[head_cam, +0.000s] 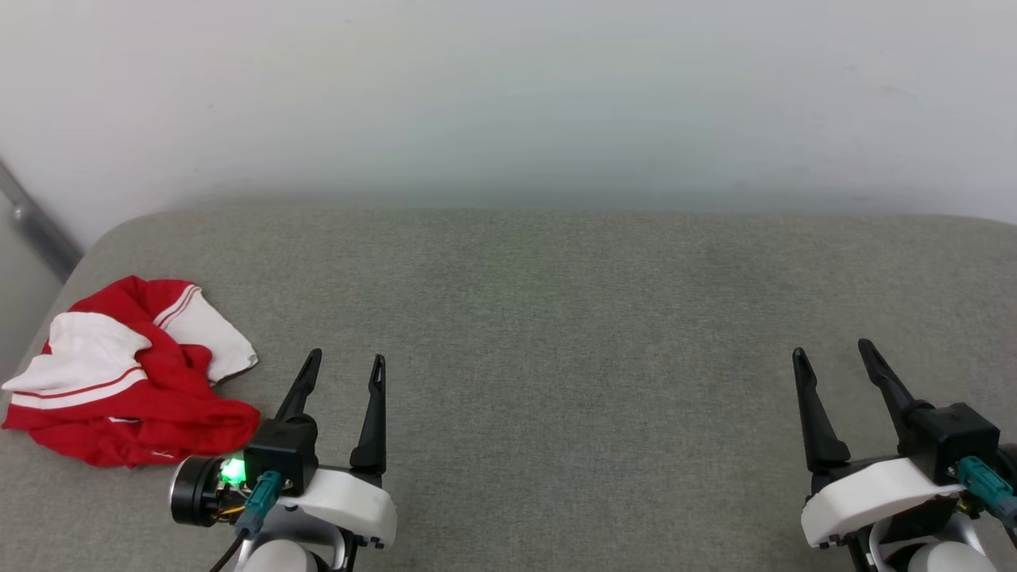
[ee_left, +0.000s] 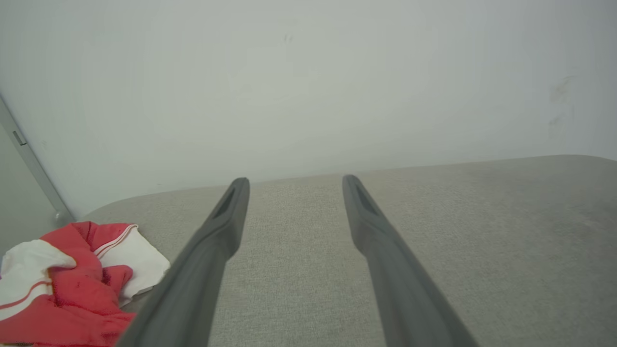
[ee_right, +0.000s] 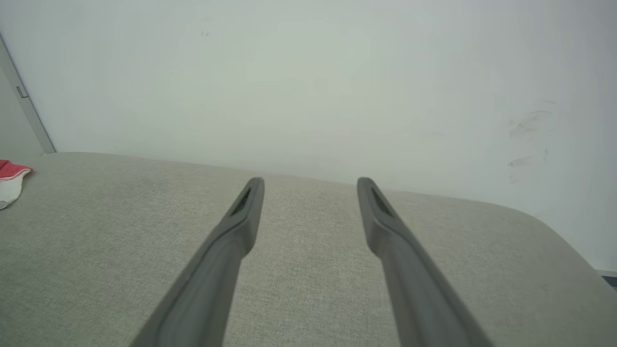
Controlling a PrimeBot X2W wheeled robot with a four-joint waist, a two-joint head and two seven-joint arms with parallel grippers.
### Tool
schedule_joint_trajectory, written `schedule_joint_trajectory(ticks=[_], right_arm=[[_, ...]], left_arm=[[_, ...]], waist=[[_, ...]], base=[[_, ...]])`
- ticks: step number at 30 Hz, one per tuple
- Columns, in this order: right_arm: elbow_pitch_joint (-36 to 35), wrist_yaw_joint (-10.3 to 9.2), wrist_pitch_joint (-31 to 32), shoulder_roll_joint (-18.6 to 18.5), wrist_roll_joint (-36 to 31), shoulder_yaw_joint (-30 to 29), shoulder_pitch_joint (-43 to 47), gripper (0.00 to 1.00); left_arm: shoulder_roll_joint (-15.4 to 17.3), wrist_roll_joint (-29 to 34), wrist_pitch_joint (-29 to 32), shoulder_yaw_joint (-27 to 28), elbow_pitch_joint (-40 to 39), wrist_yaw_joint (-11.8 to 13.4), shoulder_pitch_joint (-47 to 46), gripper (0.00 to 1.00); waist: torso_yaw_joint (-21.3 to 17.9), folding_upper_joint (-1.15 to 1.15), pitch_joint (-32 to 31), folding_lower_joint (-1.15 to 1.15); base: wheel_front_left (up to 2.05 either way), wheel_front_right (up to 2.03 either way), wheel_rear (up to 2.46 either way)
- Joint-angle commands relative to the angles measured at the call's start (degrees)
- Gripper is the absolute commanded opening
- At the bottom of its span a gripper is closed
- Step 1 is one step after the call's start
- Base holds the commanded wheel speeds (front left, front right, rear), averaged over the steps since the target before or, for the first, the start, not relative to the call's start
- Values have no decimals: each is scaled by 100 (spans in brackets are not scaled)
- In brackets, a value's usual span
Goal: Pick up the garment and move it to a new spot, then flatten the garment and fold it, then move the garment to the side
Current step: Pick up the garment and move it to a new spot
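The garment (head_cam: 131, 373) lies crumpled in a heap at the left end of the grey surface, red with white sleeves and striped trim; its lettering is hidden in the folds. The left wrist view has the garment (ee_left: 72, 284) at its lower left, and a corner of the garment (ee_right: 10, 178) peeks in at the right wrist view's left edge. My left gripper (head_cam: 347, 361) stands open just right of the heap, holding nothing. Far to the right, my right gripper (head_cam: 832, 353) is open too, with nothing between its fingers.
The grey fabric-covered surface (head_cam: 556, 334) runs the width of the head view, with rounded back corners. A pale wall (head_cam: 508, 95) rises straight behind it. A grey metal strip (head_cam: 36, 226) slants down the wall at the far left.
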Motion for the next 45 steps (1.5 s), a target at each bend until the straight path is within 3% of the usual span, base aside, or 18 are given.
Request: schedule_joint_trajectory(ticks=[1, 20, 27, 37, 45], right_arm=[[-74, -2, -40, 18, -115, 11, 30, 100], [-348, -2, 48, 24, 10, 266, 3, 100], [-433, -2, 95, 3, 39, 428, -112, 100], [-531, -2, 171, -64, 86, 504, -257, 100], [-630, -2, 308, -170, 62, 596, -487, 100]], left_arm=[[-22, 104, -47, 20, -1, -29, -77, 100], [-167, -229, -47, 679, 135, 22, -43, 100], [-220, -293, -47, 916, 91, 32, 27, 100], [-325, -295, -47, 1102, 7, 35, -96, 100], [-339, -326, -47, 1177, 140, -31, -718, 100]], waist=[[123, 0, 2, 0], [1923, 0, 111, 0], [2419, 0, 193, 0], [2596, 0, 344, 0], [2299, 0, 693, 0]], base=[[0, 0, 0], [0, 0, 0], [0, 0, 0], [0, 0, 0], [0, 0, 0]])
